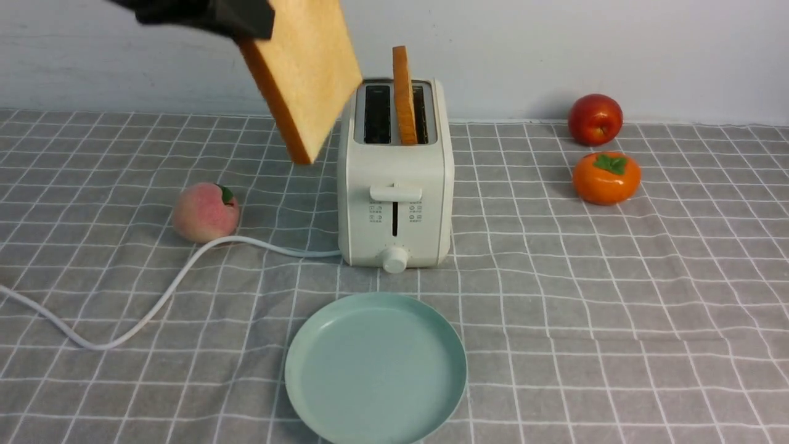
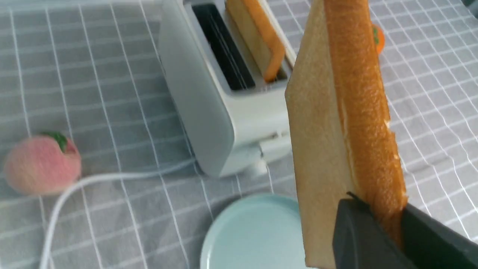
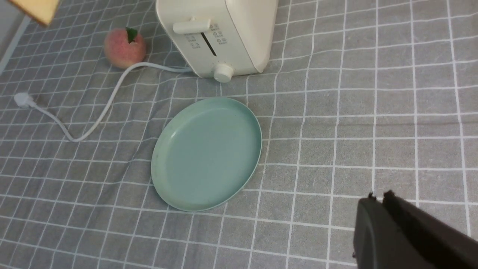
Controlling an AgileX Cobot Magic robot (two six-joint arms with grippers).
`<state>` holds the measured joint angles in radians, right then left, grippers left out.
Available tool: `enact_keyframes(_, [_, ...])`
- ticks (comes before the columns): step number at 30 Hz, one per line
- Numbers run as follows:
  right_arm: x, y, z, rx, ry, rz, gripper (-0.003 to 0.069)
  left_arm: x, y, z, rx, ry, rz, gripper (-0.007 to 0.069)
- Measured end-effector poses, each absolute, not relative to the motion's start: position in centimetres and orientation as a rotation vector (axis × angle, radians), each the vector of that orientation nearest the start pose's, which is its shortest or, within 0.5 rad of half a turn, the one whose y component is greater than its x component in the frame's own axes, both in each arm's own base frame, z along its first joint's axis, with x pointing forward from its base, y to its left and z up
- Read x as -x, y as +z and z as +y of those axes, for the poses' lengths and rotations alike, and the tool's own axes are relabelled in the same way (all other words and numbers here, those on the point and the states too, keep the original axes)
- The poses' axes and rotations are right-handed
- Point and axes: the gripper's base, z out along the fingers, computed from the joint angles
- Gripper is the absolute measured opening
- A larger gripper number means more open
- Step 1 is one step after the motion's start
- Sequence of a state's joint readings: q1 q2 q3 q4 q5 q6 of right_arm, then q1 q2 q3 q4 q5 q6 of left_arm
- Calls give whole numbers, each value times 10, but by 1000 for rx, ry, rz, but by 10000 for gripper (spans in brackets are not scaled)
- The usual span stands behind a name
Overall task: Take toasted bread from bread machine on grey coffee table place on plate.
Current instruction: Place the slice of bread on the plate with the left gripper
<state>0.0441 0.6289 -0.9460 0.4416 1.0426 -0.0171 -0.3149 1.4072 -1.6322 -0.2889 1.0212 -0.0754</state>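
The grey coffee table [image 1: 616, 296] has a cloth with white squares on it. The bread machine [image 1: 394, 179] is a cream box and stands far back on it. The pale green plate [image 1: 376, 370] lies flat just in front of the bread machine, with nothing on it. One toasted bread slice [image 1: 305, 74] hangs tilted in the air, up high and left of the bread machine. It is golden with a dark orange crust. The left gripper [image 2: 386, 228] pinches its left edge tight. The other slice [image 1: 404, 98] stands upright in the bread machine's right slot. The right gripper [image 3: 381, 201] is pressed together, holding nothing, well apart from the bread machine. A pink peach [image 1: 205, 211] sits left of the bread machine.
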Motion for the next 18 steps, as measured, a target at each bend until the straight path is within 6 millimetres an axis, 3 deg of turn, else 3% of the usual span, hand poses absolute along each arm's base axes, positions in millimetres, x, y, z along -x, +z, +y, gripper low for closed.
enact_keyframes(3, [-87, 386, 37, 13, 566, 2174, 34, -267, 410, -114, -177, -629, 2350, 67])
enact_keyframes(5, [-90, 378, 38, -6, 587, 2191, 38, -267, 355, -121, -99, -753, 2439, 67])
enact_keyframes(6, [-90, 377, 38, -7, 589, 2193, 38, -267, 347, -121, -96, -755, 2454, 67])
enact_keyframes(8, [-92, 370, 39, -19, 606, 2210, 43, -267, 302, -126, -56, -837, 2520, 67])
enact_keyframes(9, [-92, 369, 39, -20, 609, 2210, 43, -267, 299, -127, -43, -858, 2521, 67])
enact_keyframes(10, [-93, 366, 40, -27, 617, 2214, 43, -268, 278, -130, -34, -888, 2541, 67])
enact_keyframes(12, [-94, 363, 40, -31, 620, 2223, 43, -272, 258, -134, -14, -937, 2543, 67])
enact_keyframes(18, [-94, 361, 40, -34, 621, 2228, 53, -294, 224, -141, 74, -979, 2528, 99])
